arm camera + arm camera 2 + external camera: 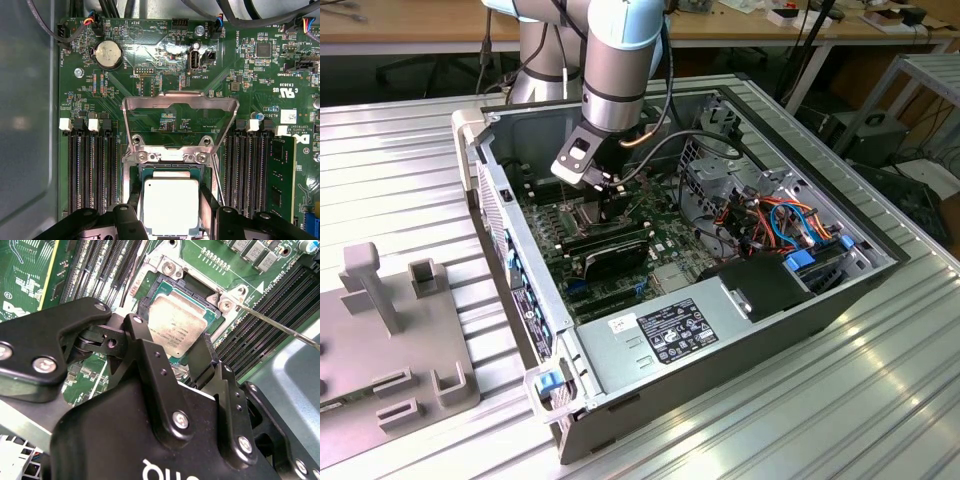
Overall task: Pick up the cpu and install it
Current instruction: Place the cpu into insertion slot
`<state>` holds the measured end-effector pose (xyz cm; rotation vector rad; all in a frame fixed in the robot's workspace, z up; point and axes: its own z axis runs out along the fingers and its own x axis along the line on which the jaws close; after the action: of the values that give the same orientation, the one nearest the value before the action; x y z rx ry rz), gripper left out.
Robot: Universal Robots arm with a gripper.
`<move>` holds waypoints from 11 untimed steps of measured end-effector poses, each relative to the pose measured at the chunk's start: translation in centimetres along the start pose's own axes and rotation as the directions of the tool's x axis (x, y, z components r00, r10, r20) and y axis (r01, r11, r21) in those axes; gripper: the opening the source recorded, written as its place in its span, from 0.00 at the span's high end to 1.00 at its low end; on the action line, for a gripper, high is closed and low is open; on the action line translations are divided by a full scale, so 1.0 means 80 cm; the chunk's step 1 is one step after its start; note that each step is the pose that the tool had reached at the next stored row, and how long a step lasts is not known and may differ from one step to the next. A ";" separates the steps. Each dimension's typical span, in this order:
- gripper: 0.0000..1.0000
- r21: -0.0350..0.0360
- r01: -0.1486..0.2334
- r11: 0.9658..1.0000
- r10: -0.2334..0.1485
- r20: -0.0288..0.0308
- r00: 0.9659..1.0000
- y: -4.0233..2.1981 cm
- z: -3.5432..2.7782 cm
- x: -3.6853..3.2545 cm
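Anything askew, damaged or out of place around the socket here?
Nothing stands out. The cpu lies square to the socket, held between the fingers of the gripper; the load plate is swung open and looks unbent. No loose parts show on the board around it. Whether the chip is fully seated cannot be told.

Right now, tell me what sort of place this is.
Probably a robotics lab or workshop set up for computer assembly: an open computer case lies on a ribbed metal table, a robot arm reaches down into it, and wooden desks with cables stand behind.
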<state>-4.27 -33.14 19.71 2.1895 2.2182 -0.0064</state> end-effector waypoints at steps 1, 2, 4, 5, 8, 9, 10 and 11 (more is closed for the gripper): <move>0.45 0.000 0.000 1.000 0.000 0.000 1.000 0.0000 -0.0001 0.0000; 0.45 0.000 0.000 1.000 0.000 0.000 1.000 0.0000 -0.0001 0.0001; 0.45 0.000 0.000 1.000 0.000 0.000 1.000 0.0000 -0.0001 0.0002; 0.45 0.000 0.000 1.000 0.000 0.000 1.000 0.0000 -0.0001 0.0004; 0.45 0.000 0.000 1.000 0.000 0.000 1.000 0.0000 0.0000 0.0005; 0.45 0.000 0.000 1.000 0.000 0.000 1.000 0.0000 0.0000 0.0005; 0.45 0.000 0.000 1.000 0.000 0.000 1.000 0.0000 -0.0001 0.0006; 0.45 0.000 0.000 1.000 0.000 0.000 1.000 0.0000 -0.0001 0.0006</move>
<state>-4.27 -33.10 19.71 2.1895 2.2181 -0.0067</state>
